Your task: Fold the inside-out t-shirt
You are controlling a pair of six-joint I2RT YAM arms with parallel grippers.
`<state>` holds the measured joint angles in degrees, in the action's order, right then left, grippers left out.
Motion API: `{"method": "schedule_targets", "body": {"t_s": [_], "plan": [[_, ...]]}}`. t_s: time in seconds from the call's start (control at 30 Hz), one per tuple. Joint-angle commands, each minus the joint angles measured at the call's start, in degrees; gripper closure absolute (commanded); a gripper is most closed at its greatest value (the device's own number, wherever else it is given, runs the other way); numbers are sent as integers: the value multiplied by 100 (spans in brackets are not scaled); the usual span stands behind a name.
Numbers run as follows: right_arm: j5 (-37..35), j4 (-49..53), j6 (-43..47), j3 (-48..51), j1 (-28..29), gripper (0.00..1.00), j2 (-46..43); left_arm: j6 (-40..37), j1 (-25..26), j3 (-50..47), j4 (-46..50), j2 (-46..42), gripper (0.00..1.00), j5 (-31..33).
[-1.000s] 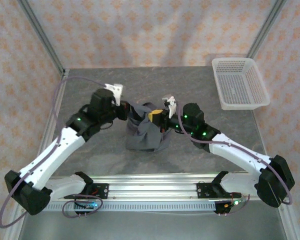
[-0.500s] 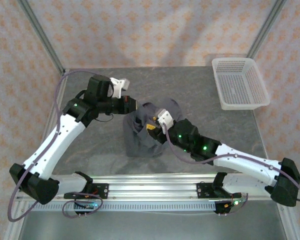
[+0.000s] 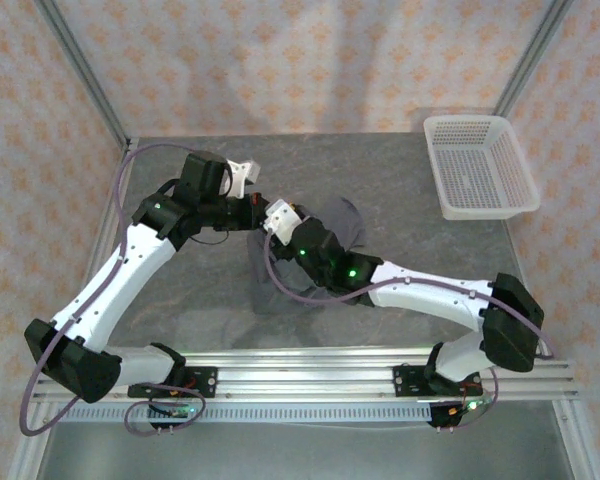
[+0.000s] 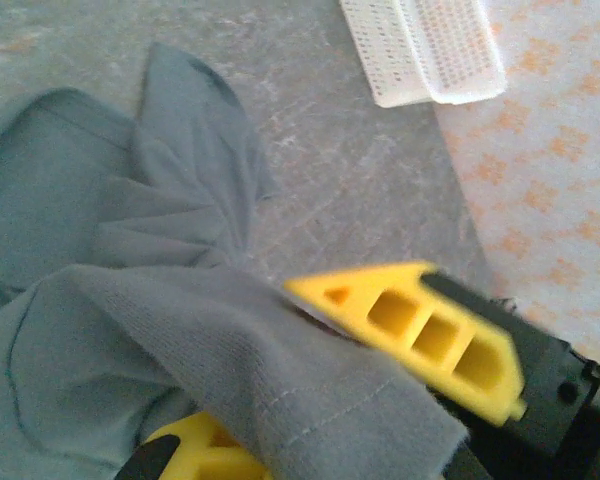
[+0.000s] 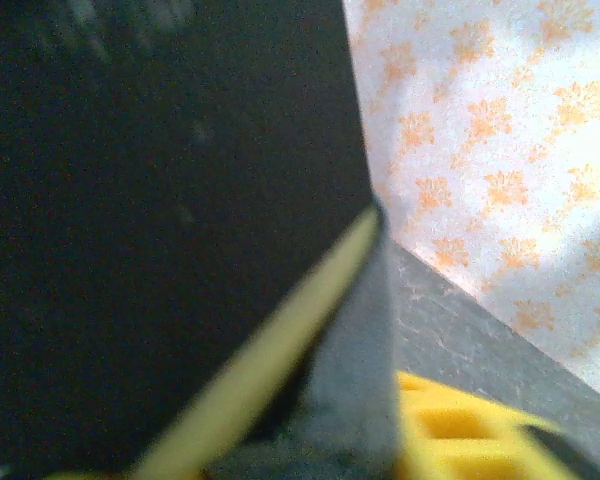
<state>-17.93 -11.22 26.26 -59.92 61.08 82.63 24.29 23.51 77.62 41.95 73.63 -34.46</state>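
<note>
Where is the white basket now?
In the top view, the basket sits in the far right corner of the table, well right of the t-shirt.

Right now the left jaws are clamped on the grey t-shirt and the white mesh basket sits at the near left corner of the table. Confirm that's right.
Not quite. The white mesh basket sits at the far right corner of the table, as the top external view shows. The rest holds: the left jaws are clamped on the grey t-shirt, seen in the left wrist view.
</note>
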Motion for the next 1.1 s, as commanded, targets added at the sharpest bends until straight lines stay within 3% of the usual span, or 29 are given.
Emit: {"method": "schedule_targets", "body": {"t_s": [0.0, 0.1, 0.17, 0.27, 0.4, 0.5, 0.57, 0.63, 0.7, 0.77, 0.9, 0.97, 1.07], "plan": [[805, 628, -656, -99, -222, 99, -483, -356, -90, 251, 911, -150, 100, 1406], [3104, 981, -1593, 104, -565, 100, -1001, -811, -101, 109, 998, 66, 100, 2767], [4378, 681, -2240, 302, -705, 100, -1196, -997, -101, 141, 905, 459, 100, 3025], [5002, -50, -3131, 562, -783, 100, -1232, -955, -95, -16, 361, 879, 97, 2831], [4791, -1021, -3970, 956, -1005, 100, -1249, -1004, -110, -385, -95, 867, 83, 3000], [4328, -1353, -4502, 1168, -1335, 100, -1339, -1249, -189, -686, 29, 575, 61, 3527], [4265, -1642, -4747, 1338, -1558, 100, -1409, -1321, -317, -820, 288, 421, 57, 3410], [4099, -1461, -4774, 1351, -1713, 100, -1441, -1278, -348, -875, 466, 154, 52, 2800], [3971, -1169, -4727, 1304, -1794, 100, -1443, -1024, -347, -934, 446, -204, 39, 1936], [3750, -1004, -4775, 1305, -1851, 100, -1443, -822, -347, -937, 393, -445, 37, 1039], [3668, -882, -4766, 1298, -1898, 100, -1423, -226, -325, -1160, -175, -801, 37, -140], [3758, -883, -4757, 1265, -1898, 100, -1386, -20, -242, -1267, -491, -821, 35, -399], [3928, -927, -4798, 1196, -1898, 100, -1324, -82, -60, -1150, -451, -580, 33, -165]]}}
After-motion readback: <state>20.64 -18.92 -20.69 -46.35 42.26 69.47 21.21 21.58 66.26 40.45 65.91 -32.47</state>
